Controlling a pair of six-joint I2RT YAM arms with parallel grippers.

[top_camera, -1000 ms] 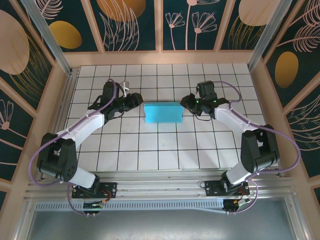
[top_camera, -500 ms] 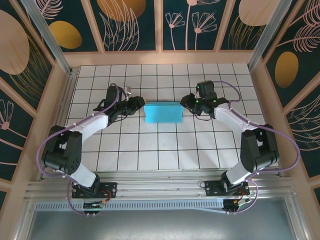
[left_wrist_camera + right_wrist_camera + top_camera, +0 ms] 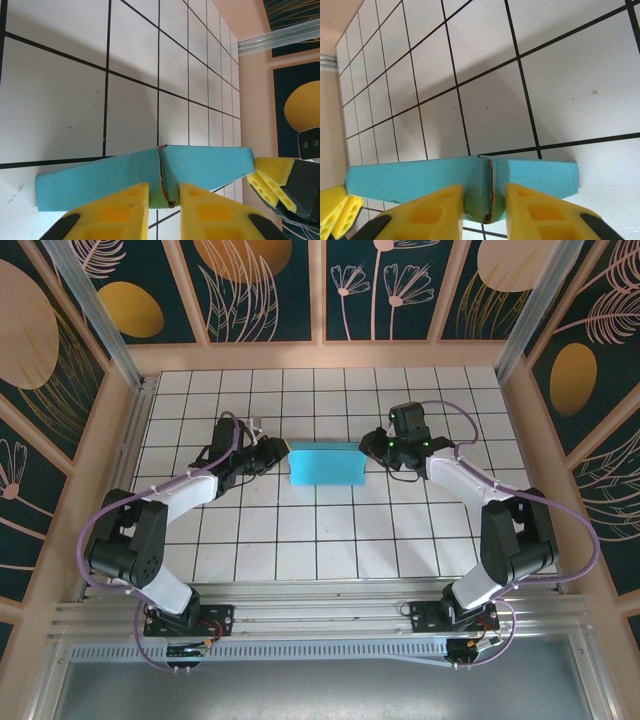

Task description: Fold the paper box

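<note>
paper box (image 3: 325, 464) unmoved | left jaws, right jaws apart, nearer, straddling its ends

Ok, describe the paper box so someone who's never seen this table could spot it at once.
On the white tiled table, look midway between the two arms, where the left gripper and right gripper face each other. The paper box sits between them: a teal-blue rectangle, solid colour against black-lined white tiles.

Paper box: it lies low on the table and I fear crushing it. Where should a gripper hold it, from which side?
Probably at a short end of the paper box, coming in low along its length: each end narrows to a creased edge, slim enough to pinch.
</note>
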